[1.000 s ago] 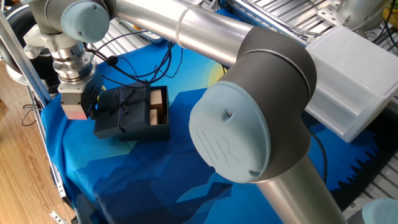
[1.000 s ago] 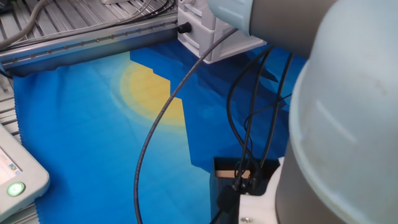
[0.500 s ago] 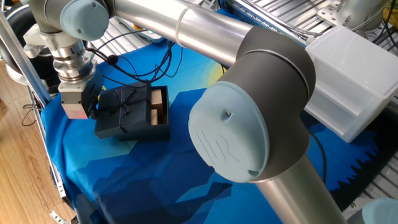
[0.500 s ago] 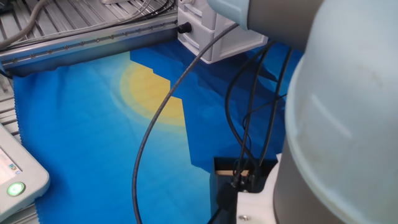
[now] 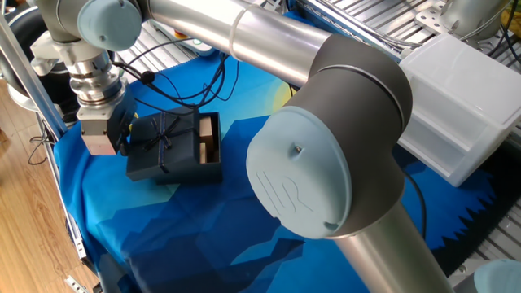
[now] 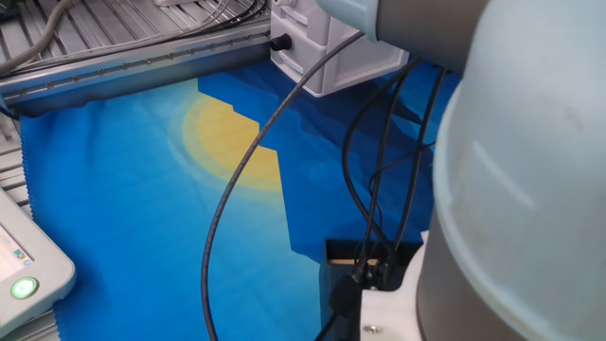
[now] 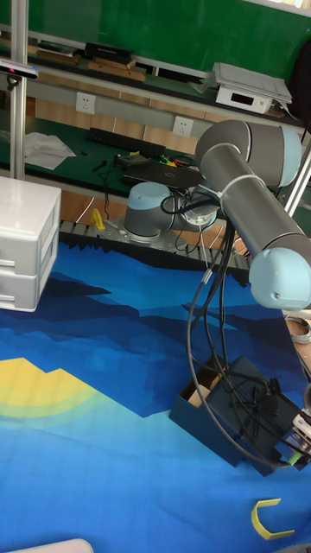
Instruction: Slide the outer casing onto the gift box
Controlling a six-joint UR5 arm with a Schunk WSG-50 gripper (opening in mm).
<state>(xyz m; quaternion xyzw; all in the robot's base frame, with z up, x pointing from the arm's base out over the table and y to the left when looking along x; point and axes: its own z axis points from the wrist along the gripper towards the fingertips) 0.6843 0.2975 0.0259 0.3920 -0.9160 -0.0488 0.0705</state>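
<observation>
The navy, ribbon-crossed casing (image 5: 160, 142) is seen covering most of the box (image 5: 209, 146) on the tabletop, tan compartments exposed at one end; the fingers' opening cannot be told.

You will find one readable mark only: the raised "UR" logo on the pale blue round cap (image 5: 303, 175) of the large arm joint, at about 7 o'clock on the cap face in one fixed view. The grey device (image 6: 26, 260) at the left edge of the other fixed view carries small print, too blurred to read. Nothing else legible.
</observation>
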